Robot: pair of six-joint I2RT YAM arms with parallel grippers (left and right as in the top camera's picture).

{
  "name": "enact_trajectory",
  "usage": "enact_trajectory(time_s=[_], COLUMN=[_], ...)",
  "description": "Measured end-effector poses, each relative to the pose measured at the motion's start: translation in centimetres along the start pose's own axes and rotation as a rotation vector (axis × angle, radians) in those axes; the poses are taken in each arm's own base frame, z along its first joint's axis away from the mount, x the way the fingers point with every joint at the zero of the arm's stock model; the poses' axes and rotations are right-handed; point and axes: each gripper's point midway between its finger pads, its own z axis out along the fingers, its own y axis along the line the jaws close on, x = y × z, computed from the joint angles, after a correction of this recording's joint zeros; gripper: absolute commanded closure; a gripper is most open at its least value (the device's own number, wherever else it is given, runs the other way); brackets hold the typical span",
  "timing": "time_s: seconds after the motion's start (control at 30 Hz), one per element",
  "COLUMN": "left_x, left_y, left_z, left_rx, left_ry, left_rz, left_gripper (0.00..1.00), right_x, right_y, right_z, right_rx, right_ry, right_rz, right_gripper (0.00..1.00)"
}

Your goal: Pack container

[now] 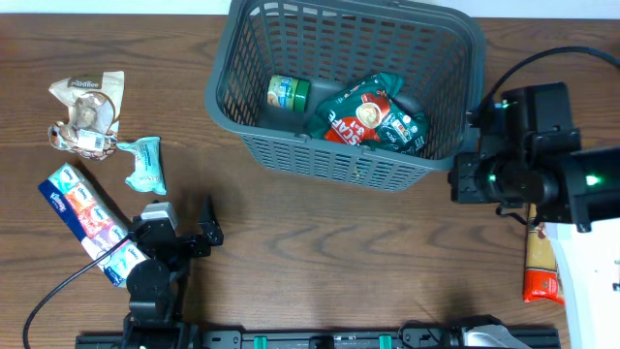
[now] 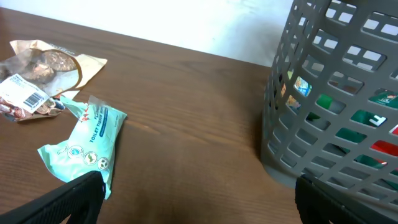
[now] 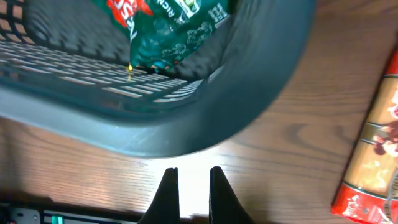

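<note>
The dark grey lattice basket stands at the back middle of the table. It holds a green tin and a red and green coffee packet. My left gripper is open and empty, low over the table front left. In its wrist view the basket is to the right. My right gripper is just off the basket's front right corner. In its wrist view its fingers are nearly together, with nothing between them, below the basket rim.
A teal wipes packet, a crumpled brown packet and a long tissue pack lie at the left. An orange-red pasta packet lies right of my right gripper.
</note>
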Motion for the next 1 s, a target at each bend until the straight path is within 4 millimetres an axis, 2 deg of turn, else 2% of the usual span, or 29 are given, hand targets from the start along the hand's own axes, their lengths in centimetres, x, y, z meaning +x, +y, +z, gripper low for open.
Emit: enact_trajectory(time_s=[0.13, 0.3, 0.73, 1.0], left_x=[0.0, 0.0, 0.0, 0.0], left_y=[0.0, 0.0, 0.0, 0.0], left_z=[0.0, 0.0, 0.0, 0.0], left_rx=[0.0, 0.0, 0.0, 0.0], left_ry=[0.0, 0.0, 0.0, 0.0], left_rz=[0.0, 0.0, 0.0, 0.0], left_gripper=[0.02, 0.02, 0.02, 0.01], right_x=[0.5, 0.0, -2.7, -4.0], right_y=[0.3, 0.5, 0.4, -0.2], right_z=[1.4, 2.6, 3.5, 5.3], right_rx=[-0.005, -0.014, -0.003, 0.038], right_ry=[0.027, 0.01, -0.089, -0.081], right_rz=[-0.01, -0.016, -0.007, 0.013], right_gripper=[0.99, 0.99, 0.99, 0.99])
